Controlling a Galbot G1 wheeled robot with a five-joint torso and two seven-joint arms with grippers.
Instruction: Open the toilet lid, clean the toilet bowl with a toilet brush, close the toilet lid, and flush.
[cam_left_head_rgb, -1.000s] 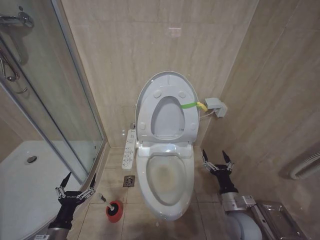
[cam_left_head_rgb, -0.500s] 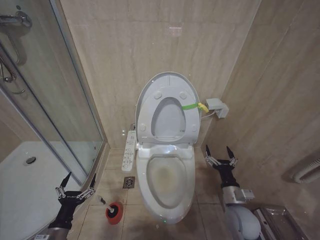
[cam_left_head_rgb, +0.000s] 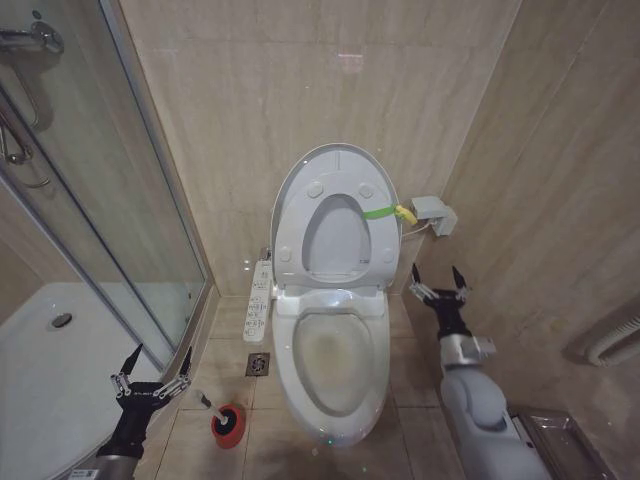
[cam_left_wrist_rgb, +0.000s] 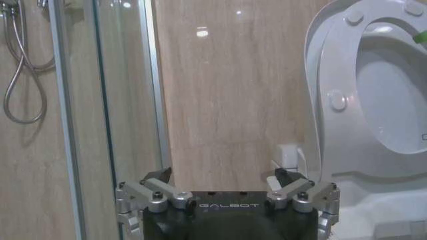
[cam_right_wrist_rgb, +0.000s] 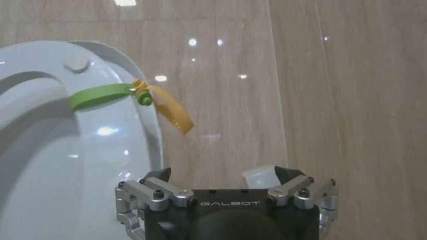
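The toilet lid (cam_left_head_rgb: 336, 238) stands upright against the back wall, with the ring seat (cam_left_head_rgb: 340, 190) raised against it. A green-yellow strap (cam_left_head_rgb: 380, 211) hangs at the lid's right edge. Below lies the open toilet bowl (cam_left_head_rgb: 333, 365), and its button panel (cam_left_head_rgb: 259, 298) runs along its left side. The toilet brush (cam_left_head_rgb: 206, 401) leans in a red cup (cam_left_head_rgb: 229, 423) on the floor left of the bowl. My left gripper (cam_left_head_rgb: 160, 356) hovers open just left of the cup. My right gripper (cam_left_head_rgb: 436, 274) is open, right of the toilet and below the strap (cam_right_wrist_rgb: 100, 95).
A glass shower door (cam_left_head_rgb: 130, 200) and a white shower tray (cam_left_head_rgb: 50, 370) close off the left. A floor drain (cam_left_head_rgb: 258, 363) sits beside the bowl. A white wall box (cam_left_head_rgb: 432, 214) is mounted right of the lid. The right wall and a metal rack (cam_left_head_rgb: 560, 440) hem in the right arm.
My right gripper has risen and moved forward beside the toilet, closer to the strap. The left gripper, lid and brush have stayed put. The view shifted slightly.
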